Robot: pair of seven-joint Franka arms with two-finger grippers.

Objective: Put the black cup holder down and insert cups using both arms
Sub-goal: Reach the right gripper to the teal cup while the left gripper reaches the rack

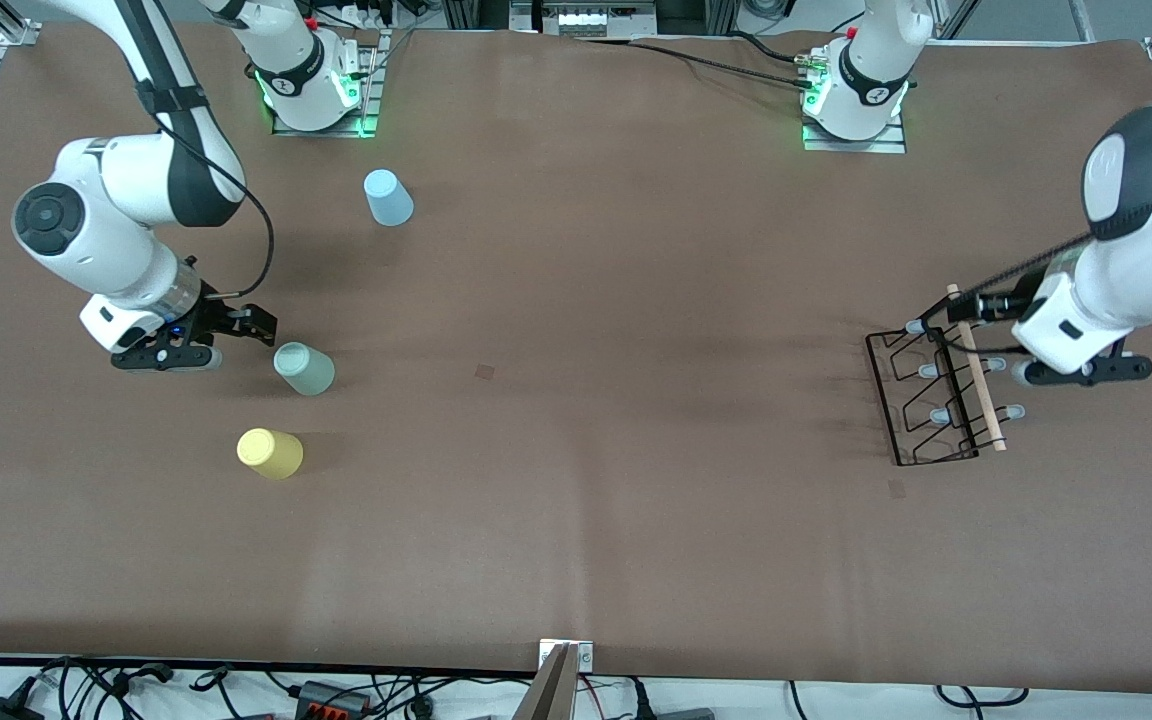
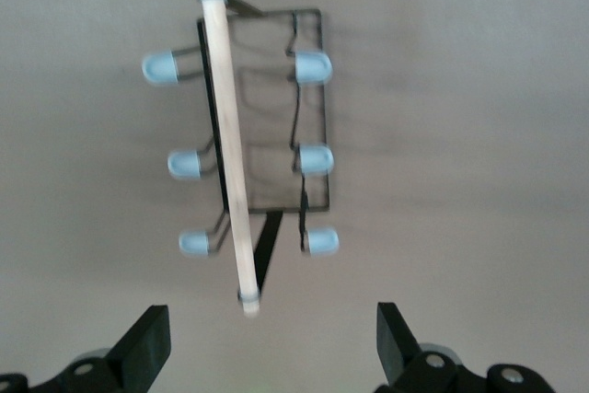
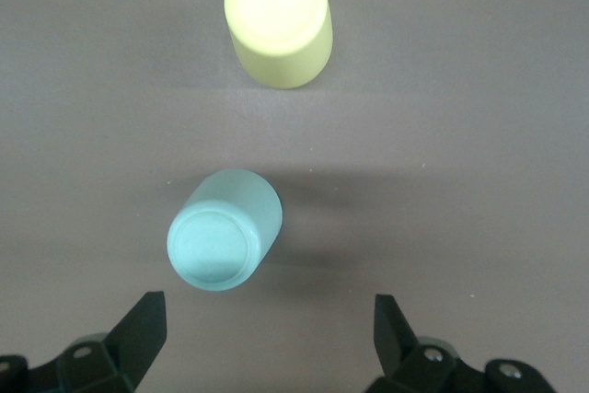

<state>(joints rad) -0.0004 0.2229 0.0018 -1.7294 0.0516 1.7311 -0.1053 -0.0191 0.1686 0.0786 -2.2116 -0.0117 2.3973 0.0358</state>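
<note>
The black cup holder (image 1: 926, 400) stands on the table toward the left arm's end, its wooden rod handle (image 1: 976, 372) on top and its light-blue-tipped pegs sticking out both ways. My left gripper (image 1: 1086, 372) is open and empty, over the table just beside the rack. In the left wrist view the rod's end (image 2: 248, 301) lies a little ahead of the open gripper (image 2: 271, 347), not between the fingers. My right gripper (image 1: 206, 345) is open and empty beside the pale green cup (image 1: 304, 368). In the right wrist view the green cup (image 3: 224, 241) sits just ahead of the gripper (image 3: 267, 338).
The yellow cup (image 1: 270, 453) stands nearer to the front camera than the green cup and also shows in the right wrist view (image 3: 278, 17). The light blue cup (image 1: 388, 197) stands near the right arm's base (image 1: 311, 85). The brown table (image 1: 576, 400) lies between cups and rack.
</note>
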